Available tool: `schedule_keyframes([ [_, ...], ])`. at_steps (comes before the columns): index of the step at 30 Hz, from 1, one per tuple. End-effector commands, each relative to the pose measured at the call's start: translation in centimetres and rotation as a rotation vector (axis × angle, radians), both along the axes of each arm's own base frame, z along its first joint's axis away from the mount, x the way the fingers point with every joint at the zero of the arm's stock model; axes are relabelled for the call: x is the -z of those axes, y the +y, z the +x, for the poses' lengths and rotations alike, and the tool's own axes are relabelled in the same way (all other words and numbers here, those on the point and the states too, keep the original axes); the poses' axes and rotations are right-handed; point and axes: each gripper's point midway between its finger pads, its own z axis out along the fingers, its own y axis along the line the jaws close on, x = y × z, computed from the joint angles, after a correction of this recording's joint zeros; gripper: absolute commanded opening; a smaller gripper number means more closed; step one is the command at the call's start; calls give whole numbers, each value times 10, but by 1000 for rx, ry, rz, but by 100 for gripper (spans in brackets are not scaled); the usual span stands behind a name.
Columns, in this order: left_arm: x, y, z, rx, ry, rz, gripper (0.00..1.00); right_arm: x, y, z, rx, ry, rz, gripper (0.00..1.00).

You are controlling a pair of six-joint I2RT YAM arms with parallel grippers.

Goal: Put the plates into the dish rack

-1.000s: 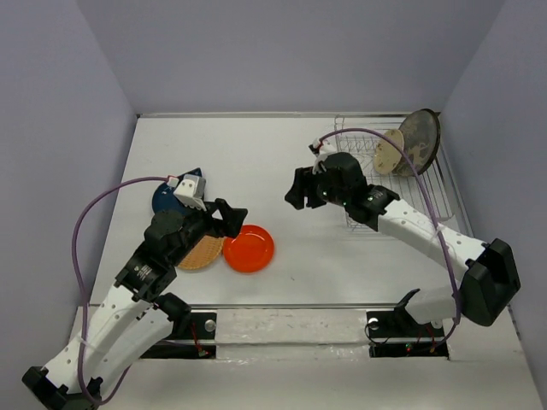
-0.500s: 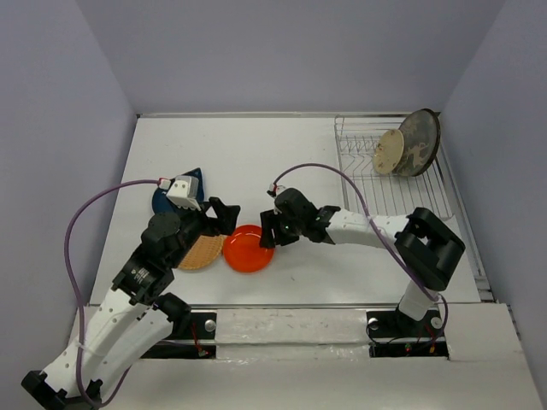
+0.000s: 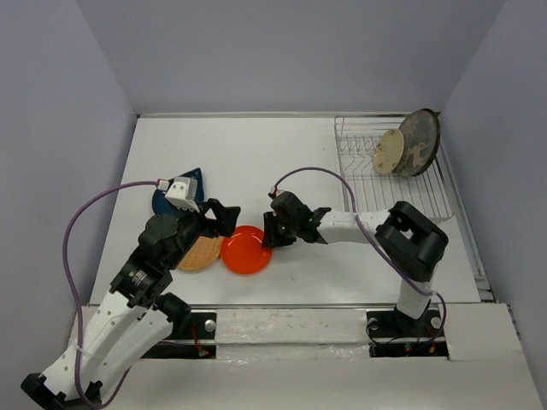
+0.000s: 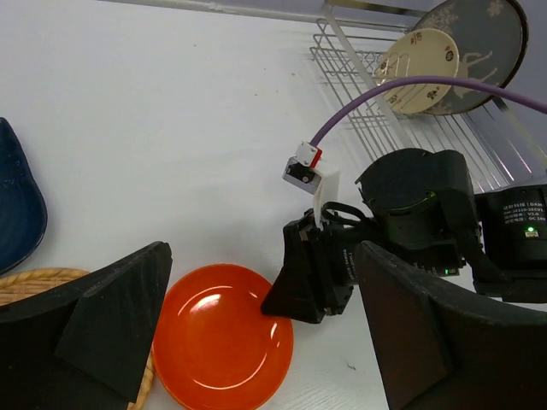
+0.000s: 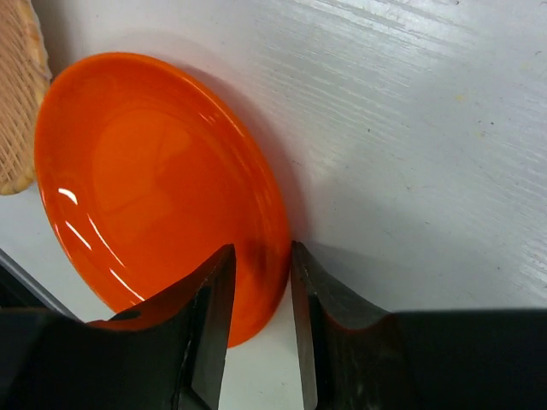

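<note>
The orange-red plate [image 3: 246,249] lies flat on the table, and it also shows in the left wrist view [image 4: 214,342] and the right wrist view [image 5: 145,171]. My right gripper [image 3: 268,234] is low at the plate's right edge. Its jaws [image 5: 261,252] stand narrow astride the rim, one finger over the plate and one outside it. My left gripper [image 3: 224,217] hangs open and empty well above the plate's left side [image 4: 261,282]. The tan waffle plate [image 3: 197,254] and the dark blue leaf plate [image 3: 161,200] lie to the left. The cream plate [image 3: 389,151] and the grey deer plate [image 3: 420,141] stand in the dish rack [image 3: 393,192]. The teal plate is out of view.
The rack stands at the back right against the wall. Purple cables loop over both arms. Grey walls close in the table on three sides. The tan plate's edge [image 5: 17,85] lies close beside the orange-red plate.
My right arm swung from the rack leftward and down to the orange-red plate, and its jaws now straddle the rim. My left arm has barely moved.
</note>
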Motion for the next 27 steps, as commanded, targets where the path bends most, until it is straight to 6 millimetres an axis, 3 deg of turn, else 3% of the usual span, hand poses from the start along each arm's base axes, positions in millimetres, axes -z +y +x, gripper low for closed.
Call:
schedule_keyframes([
  [1, -16, 1, -1, 4, -56, -37, 99, 3, 0, 5, 40, -14, -25, 31],
  [3, -18, 0, -2, 11, -59, -38, 99, 7, -5, 5, 57, -12, -47, 19],
  [4, -19, 0, -3, 14, -63, -42, 99, 7, -8, 6, 68, -20, -57, 7],
  [8, -21, 2, -4, 9, -74, -49, 99, -7, -33, 13, 140, -84, -121, 7],
  [9, -22, 1, -4, 12, -76, -51, 99, -24, -38, 15, 148, -122, -110, 7],
  [12, -21, 0, -5, 18, -73, -50, 99, -45, -59, 18, 183, -186, -157, 7],
  [13, -21, 0, -4, 16, -72, -51, 99, -64, -63, 22, 204, -226, -139, 7],
  [15, -21, 0, -4, 20, -70, -48, 99, -79, -73, 21, 216, -251, -150, 7],
  [16, -20, -1, -4, 20, -68, -47, 99, -96, -80, 23, 237, -295, -139, 7],
  [20, -17, -2, -3, 19, -58, -42, 99, -125, -99, 25, 270, -370, -152, 7],
  [22, -15, -1, -2, 16, -53, -38, 99, -151, -109, 29, 294, -423, -127, 7],
  [27, -10, -5, 1, 24, -33, -27, 99, -189, -152, 45, 381, -519, -160, 7],
])
